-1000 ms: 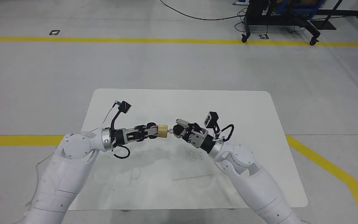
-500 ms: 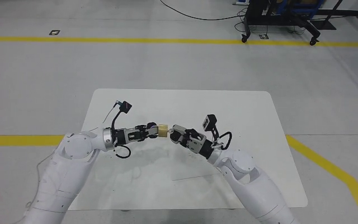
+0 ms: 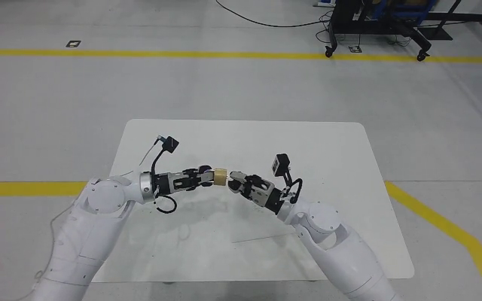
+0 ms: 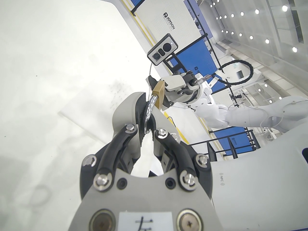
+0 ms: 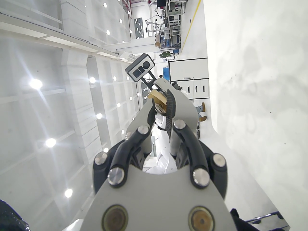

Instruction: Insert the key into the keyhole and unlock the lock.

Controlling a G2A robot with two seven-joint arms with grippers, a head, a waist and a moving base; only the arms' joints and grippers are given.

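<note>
Lock (image 4: pixel 149 105) pinched by left gripper (image 4: pixel 146 111), key at right gripper (image 5: pixel 160 104); seating apparently partial, so binding risked if turned misaligned.

In the top view a pale grey floor (image 3: pixel 226 90) lay behind the white tabletop (image 3: pixel 331 150), crossed by a yellow line (image 3: pixel 188 53) near the upper edge. A black wheeled frame (image 3: pixel 369 22) stood at upper right, with a black cable (image 3: pixel 271 25) trailing to its left. The left wrist view showed blue-and-white panels (image 4: pixel 154 8) at the top and ceiling lights (image 4: pixel 285 8) at upper right. In the right wrist view a white drawer cabinet (image 5: pixel 190 75) stood near centre.
</note>
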